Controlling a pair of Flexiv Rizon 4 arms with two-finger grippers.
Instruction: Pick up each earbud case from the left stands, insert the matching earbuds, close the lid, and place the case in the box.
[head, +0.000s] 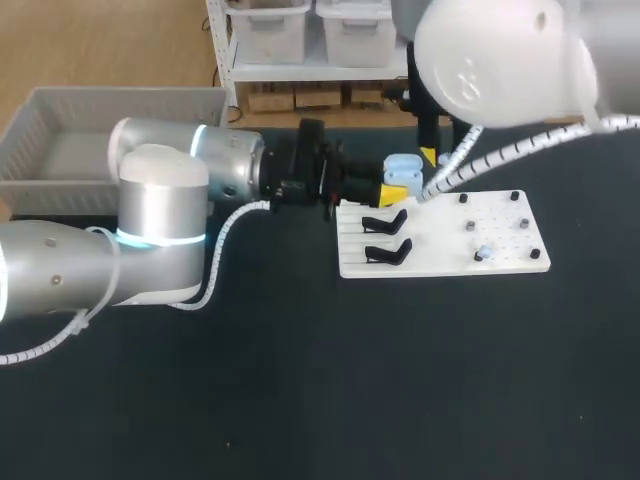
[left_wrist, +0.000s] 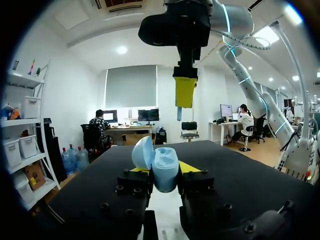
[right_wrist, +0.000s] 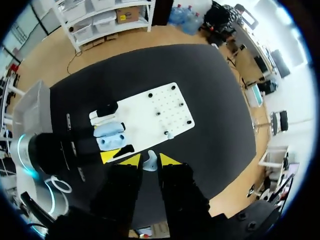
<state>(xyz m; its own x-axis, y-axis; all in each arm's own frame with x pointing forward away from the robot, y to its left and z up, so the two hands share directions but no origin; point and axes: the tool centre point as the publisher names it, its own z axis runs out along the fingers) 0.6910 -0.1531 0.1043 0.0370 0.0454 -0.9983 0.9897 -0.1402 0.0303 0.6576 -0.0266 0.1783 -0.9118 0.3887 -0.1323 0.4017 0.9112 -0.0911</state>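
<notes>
A light-blue earbud case (left_wrist: 164, 170) with its lid (left_wrist: 142, 152) swung up sits between the yellow tips of my left gripper (left_wrist: 161, 171), which is shut on it. In the head view the case (head: 402, 168) hangs just past the far left corner of the white board (head: 440, 262). My right gripper (right_wrist: 150, 160) is shut on a small light-blue earbud (right_wrist: 150, 162), above and to the right of the case (right_wrist: 109, 135). Its yellow fingers (left_wrist: 185, 91) hang higher than the open case in the left wrist view. Another earbud (head: 483, 251) rests on the board among its pegs.
Two empty black stands (head: 385, 222) (head: 388, 251) stand on the board's left part. A grey bin (head: 60, 130) sits at the far left of the table. My right arm (head: 500, 50) covers the far right corner.
</notes>
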